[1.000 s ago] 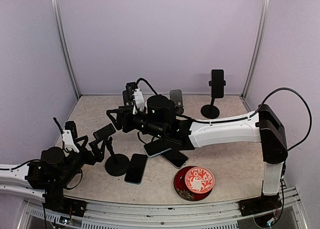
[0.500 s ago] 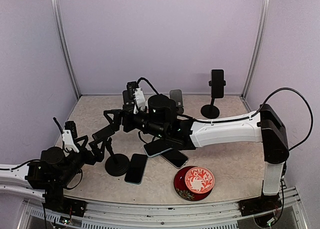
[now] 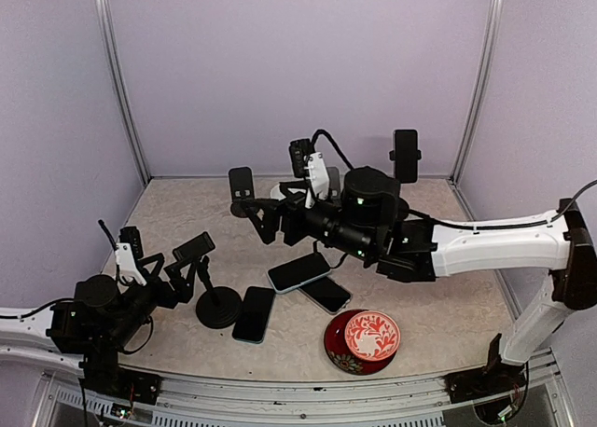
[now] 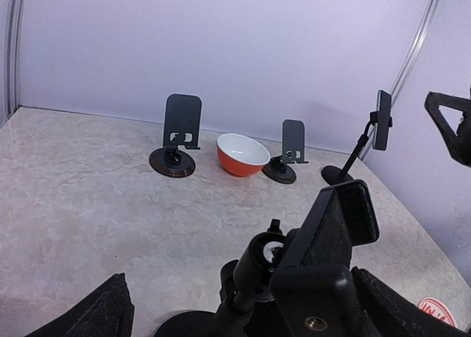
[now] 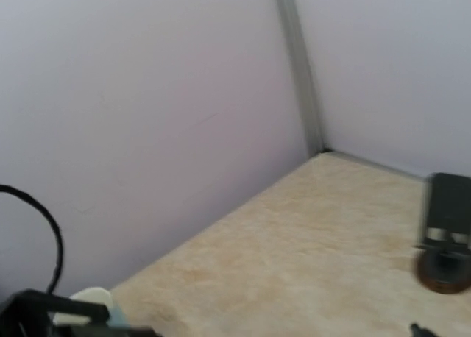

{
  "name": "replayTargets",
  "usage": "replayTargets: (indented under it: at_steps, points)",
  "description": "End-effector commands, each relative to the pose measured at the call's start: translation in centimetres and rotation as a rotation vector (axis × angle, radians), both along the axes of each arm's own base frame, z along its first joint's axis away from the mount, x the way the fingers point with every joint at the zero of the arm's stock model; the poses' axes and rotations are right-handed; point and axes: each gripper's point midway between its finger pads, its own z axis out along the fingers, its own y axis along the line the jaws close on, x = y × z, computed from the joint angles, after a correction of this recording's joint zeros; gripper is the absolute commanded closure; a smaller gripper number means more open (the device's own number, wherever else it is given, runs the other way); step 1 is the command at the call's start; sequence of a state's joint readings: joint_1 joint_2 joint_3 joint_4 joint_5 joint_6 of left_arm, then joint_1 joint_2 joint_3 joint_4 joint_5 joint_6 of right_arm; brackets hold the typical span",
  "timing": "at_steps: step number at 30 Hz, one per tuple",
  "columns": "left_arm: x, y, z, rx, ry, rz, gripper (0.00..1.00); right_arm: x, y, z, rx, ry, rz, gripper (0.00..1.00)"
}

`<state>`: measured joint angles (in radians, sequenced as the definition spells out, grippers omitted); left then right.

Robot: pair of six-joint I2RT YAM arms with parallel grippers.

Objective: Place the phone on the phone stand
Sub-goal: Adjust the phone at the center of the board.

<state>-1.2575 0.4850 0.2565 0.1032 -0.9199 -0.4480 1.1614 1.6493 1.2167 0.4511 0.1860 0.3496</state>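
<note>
No phone sits on the near stand (image 3: 217,308), so your placement is not done yet. Right pincer (image 3: 261,220) apart, empty, clear of it; left pincer (image 3: 173,276) apart beside the stand.

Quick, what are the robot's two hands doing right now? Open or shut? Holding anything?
Left hand: open, holding nothing.
Right hand: open, holding nothing.

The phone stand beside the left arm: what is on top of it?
Only its own dark, empty holder, tilted, is at the top of the phone stand. No phone is in it.
</note>
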Motion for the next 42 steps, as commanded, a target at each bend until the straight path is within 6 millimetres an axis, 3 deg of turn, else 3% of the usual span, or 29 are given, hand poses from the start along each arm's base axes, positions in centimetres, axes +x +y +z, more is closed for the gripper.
replayTargets:
  at_steps: [1, 5, 9, 15, 18, 21, 24, 27, 33, 42]
  points:
    - [0.0, 0.3, 0.7, -0.045, -0.015, -0.009, 0.01, -0.1, -5.1, 0.2, -0.091, -0.038, -0.103, 0.00]
    - [0.0, -0.3, 0.6, -0.034, -0.015, -0.025, 0.01, -0.5, -10.0, -1.1, -0.180, 0.001, -0.207, 0.00]
    - [0.1, -0.6, 0.7, -0.015, -0.019, -0.019, 0.01, -0.5, -16.1, -3.0, -0.247, 0.051, -0.368, 0.00]
    - [0.3, -0.5, 2.0, 0.015, -0.040, -0.004, 0.01, -1.5, -24.5, -5.9, -0.212, 0.181, -0.554, 0.00]
    - [0.3, -0.8, 3.3, 0.016, -0.054, -0.019, 0.01, -2.1, -27.2, -7.3, -0.183, 0.247, -0.606, 0.00]
    - [0.3, -0.5, 3.8, 0.023, -0.060, -0.007, 0.01, -2.3, -28.1, -8.5, -0.194, 0.267, -0.617, 0.00]
    - [0.4, -0.2, 4.3, 0.014, -0.061, 0.008, 0.01, -2.0, -26.9, -9.8, -0.265, 0.275, -0.585, 0.00]
    - [0.3, 0.2, 4.9, 0.011, -0.057, 0.017, 0.01, -1.2, -24.3, -11.7, -0.402, 0.262, -0.516, 0.00]
    - [0.2, 1.4, 6.2, -0.016, -0.067, 0.039, 0.01, 0.1, -16.9, -15.8, -0.704, 0.213, -0.300, 0.00]
    - [0.1, 1.4, 6.1, 0.021, -0.048, 0.032, 0.01, -2.0, -5.7, -18.9, -0.745, 0.117, 0.179, 0.04]
